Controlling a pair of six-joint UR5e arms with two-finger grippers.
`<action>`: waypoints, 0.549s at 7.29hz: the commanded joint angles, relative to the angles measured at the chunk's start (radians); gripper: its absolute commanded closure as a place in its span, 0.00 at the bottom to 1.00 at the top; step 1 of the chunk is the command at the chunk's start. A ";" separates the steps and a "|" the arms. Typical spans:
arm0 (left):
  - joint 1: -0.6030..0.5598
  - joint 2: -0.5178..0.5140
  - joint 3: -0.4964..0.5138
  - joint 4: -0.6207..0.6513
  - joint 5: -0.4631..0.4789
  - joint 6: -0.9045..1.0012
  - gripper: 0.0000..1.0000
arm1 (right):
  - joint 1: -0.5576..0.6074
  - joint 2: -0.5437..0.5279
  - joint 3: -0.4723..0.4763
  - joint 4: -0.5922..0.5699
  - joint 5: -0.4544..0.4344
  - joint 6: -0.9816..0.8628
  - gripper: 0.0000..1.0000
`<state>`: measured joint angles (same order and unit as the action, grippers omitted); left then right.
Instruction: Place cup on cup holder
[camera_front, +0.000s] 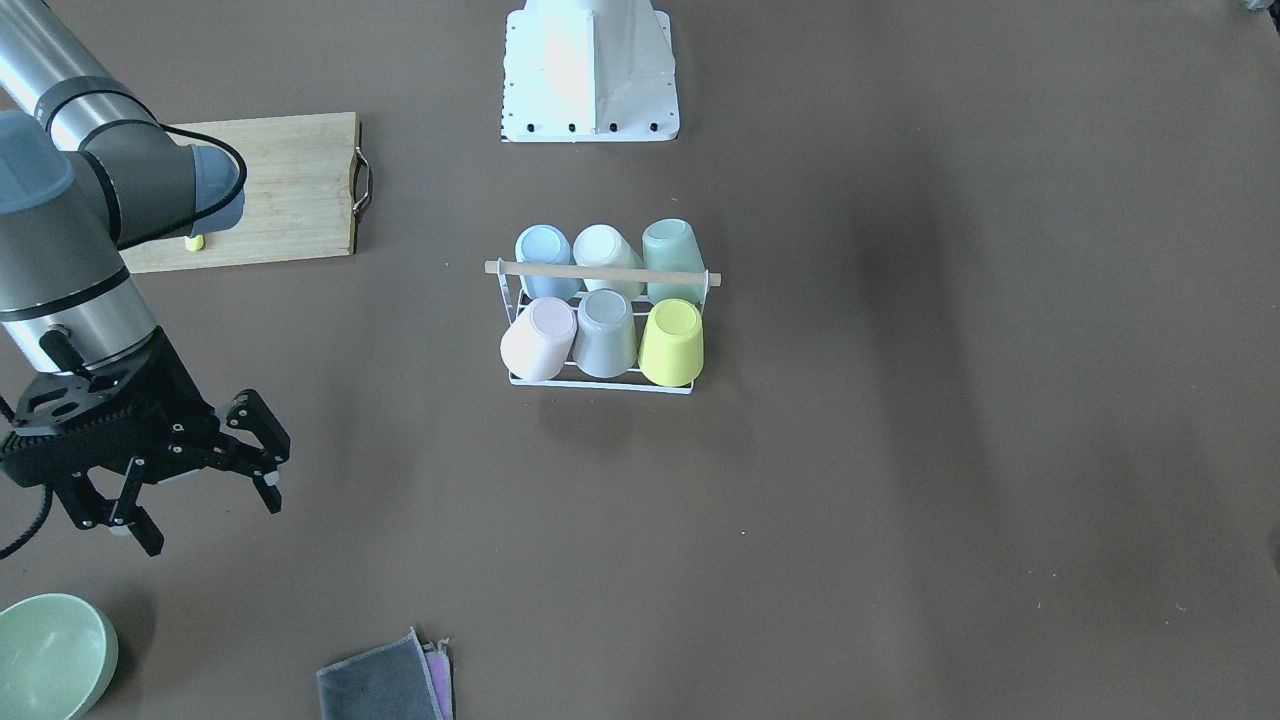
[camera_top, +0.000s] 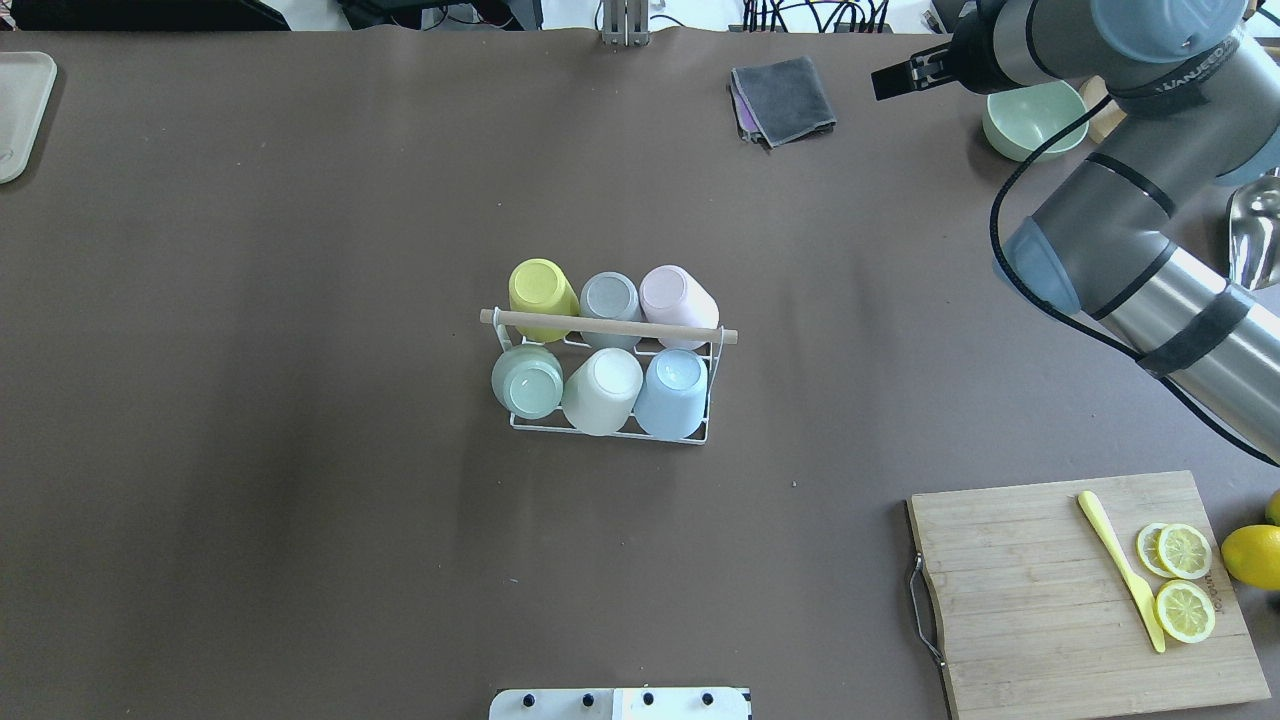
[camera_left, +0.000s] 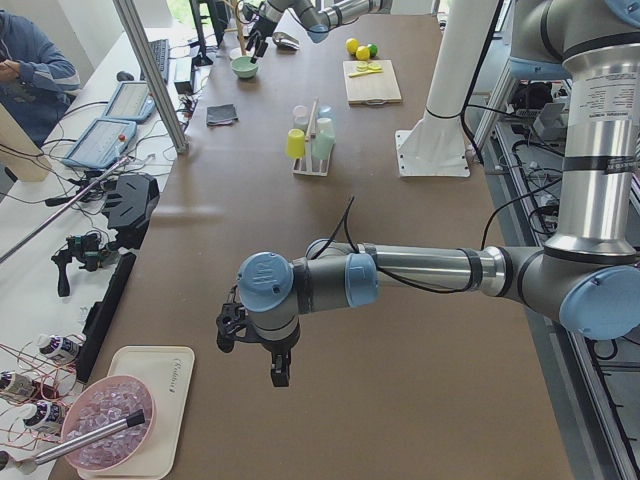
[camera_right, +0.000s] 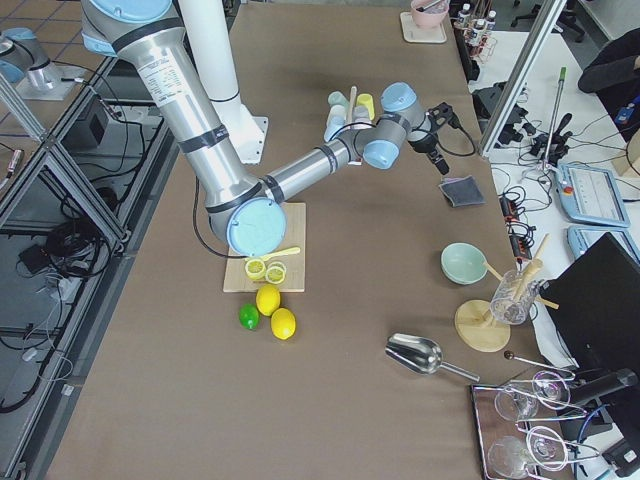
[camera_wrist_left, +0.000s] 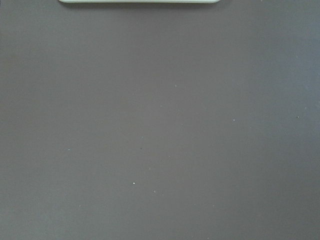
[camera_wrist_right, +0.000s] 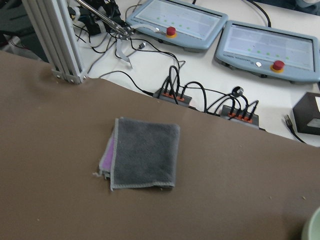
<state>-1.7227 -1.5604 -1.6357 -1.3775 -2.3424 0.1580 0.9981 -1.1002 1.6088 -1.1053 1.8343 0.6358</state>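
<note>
The cup holder (camera_top: 610, 325), a white wire rack with a wooden rod across its top, stands mid-table and also shows in the front view (camera_front: 600, 272). Several cups sit upside down on it, among them a yellow cup (camera_top: 540, 290), a pink cup (camera_top: 672, 295) and a blue cup (camera_top: 672, 392). My right gripper (camera_front: 205, 510) hangs open and empty far from the rack, near the green bowl. My left gripper (camera_left: 258, 355) shows only in the left side view, over bare table; it is empty, but I cannot tell whether it is open or closed.
A green bowl (camera_top: 1035, 118) and a folded grey cloth (camera_top: 785, 98) lie at the far edge. A wooden cutting board (camera_top: 1040, 590) holds a yellow knife and lemon slices. A white tray (camera_top: 18, 110) sits at the far left corner.
</note>
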 joint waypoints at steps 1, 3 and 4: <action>0.000 0.000 0.004 0.000 0.000 0.000 0.02 | 0.071 -0.085 0.100 -0.270 0.073 -0.010 0.00; 0.003 -0.001 0.017 -0.008 0.000 -0.008 0.02 | 0.167 -0.110 0.106 -0.515 0.240 -0.114 0.00; 0.005 -0.010 0.036 -0.011 -0.002 -0.006 0.02 | 0.238 -0.151 0.112 -0.575 0.314 -0.183 0.00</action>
<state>-1.7199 -1.5633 -1.6183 -1.3836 -2.3427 0.1530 1.1586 -1.2106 1.7127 -1.5724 2.0552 0.5342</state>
